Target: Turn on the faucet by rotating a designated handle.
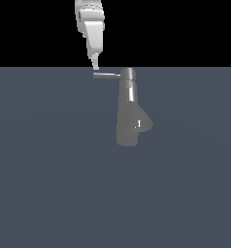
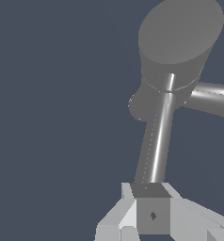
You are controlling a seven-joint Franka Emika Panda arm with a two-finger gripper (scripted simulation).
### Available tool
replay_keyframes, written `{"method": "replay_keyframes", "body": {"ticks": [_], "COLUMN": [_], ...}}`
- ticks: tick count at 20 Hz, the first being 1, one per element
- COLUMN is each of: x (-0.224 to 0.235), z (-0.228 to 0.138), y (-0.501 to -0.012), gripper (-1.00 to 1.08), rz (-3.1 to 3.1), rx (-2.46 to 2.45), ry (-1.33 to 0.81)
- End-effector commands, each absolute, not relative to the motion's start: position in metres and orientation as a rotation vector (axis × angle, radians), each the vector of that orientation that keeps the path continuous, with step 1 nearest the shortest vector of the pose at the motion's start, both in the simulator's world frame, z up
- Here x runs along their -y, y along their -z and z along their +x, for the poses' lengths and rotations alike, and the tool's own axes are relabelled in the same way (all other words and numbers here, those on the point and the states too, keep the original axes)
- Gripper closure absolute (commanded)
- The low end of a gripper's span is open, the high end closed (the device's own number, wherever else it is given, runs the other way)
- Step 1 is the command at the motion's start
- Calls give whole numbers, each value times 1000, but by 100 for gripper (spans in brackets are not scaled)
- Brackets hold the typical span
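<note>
Up close on the wrist view, I see my gripper (image 2: 153, 195) at the free end of the handle (image 2: 156, 141); whether its fingers clamp the rod I cannot tell. Beyond, the handle joins the faucet (image 2: 180, 42) cap. Outside, the faucet (image 1: 128, 109) stands on grey ground (image 1: 49, 184).

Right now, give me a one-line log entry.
gripper: at free end of handle | grip state: unclear | faucet: upright | phase: handle approach

arm (image 1: 90, 19): reaching down from above | fingers (image 1: 94, 63): pointing down, gap unclear
</note>
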State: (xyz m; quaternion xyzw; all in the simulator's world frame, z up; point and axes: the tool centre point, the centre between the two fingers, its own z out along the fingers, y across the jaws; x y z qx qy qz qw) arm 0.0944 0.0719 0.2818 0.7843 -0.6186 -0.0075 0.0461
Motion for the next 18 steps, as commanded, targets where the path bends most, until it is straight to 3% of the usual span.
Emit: {"method": "replay_keyframes", "body": {"ticks": [1, 13, 18], "x": [-78, -95, -75], "z": [99, 107, 112], "y": [-277, -266, -261], "gripper": [108, 108, 108], "rz": [2380, 2348, 2316], "rx": [1929, 2018, 2043], "ry": [38, 82, 58]}}
